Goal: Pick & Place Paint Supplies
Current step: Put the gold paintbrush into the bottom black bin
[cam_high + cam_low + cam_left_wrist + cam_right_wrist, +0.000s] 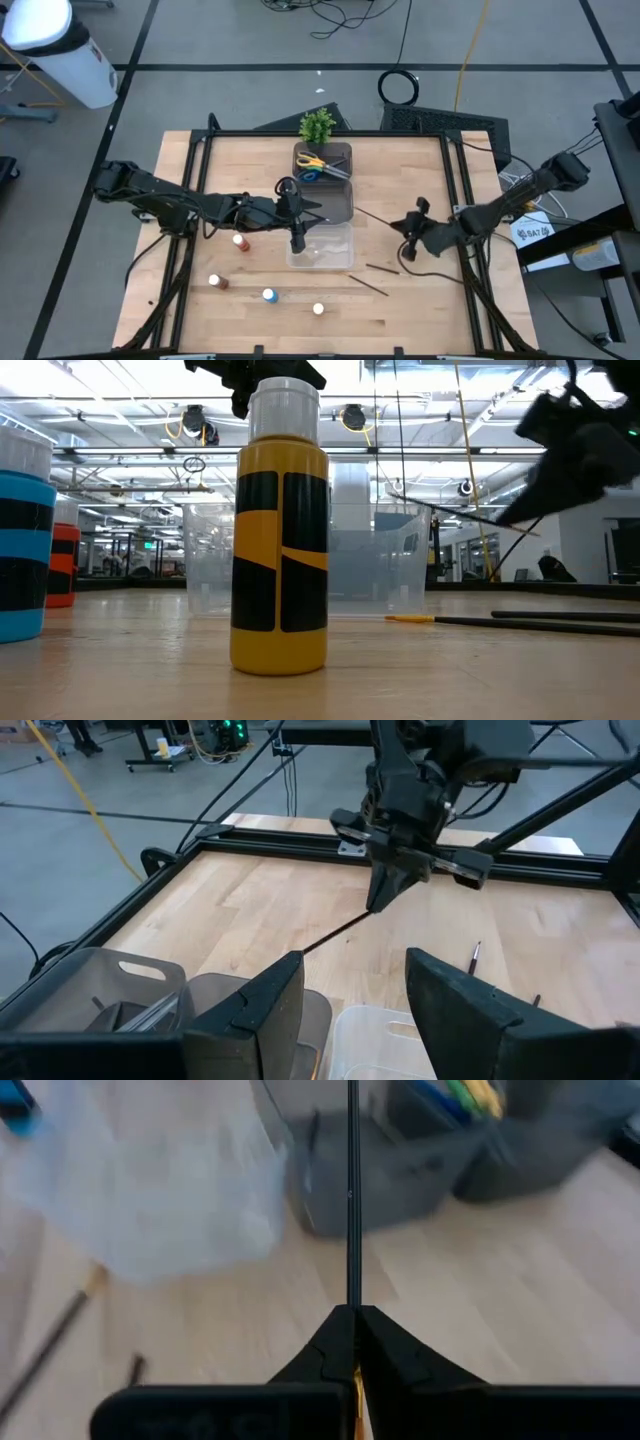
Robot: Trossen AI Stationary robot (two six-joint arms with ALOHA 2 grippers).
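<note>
My right gripper [402,226] hangs over the table's right half, shut on a thin dark paintbrush [372,215] that points toward the bins. My left gripper [350,990] stands open above the clear bin [320,248], nothing between its fingers. On the near left of the table stand several small paint bottles: red [240,241], brown [215,282], blue [268,295] and yellow [318,309]. Two more paintbrushes [382,268] [368,284] lie flat on the wood. Scissors [318,165] lie in the far dark bin [340,152]. My right gripper pinches the paintbrush near one end [352,1302] between its two fingertips, and a yellow bit [356,1380] shows farther back between the fingers. The fingers come from the table's right, slanting down, in line with the brush. The brush sticks straight out ahead, lifted clear of the table.
A second dark bin [330,200] sits between the scissors bin and the clear bin. A small green plant [317,125] stands behind them at the far edge. A black frame rail [300,845] runs around the table. Bare wood lies near the front right.
</note>
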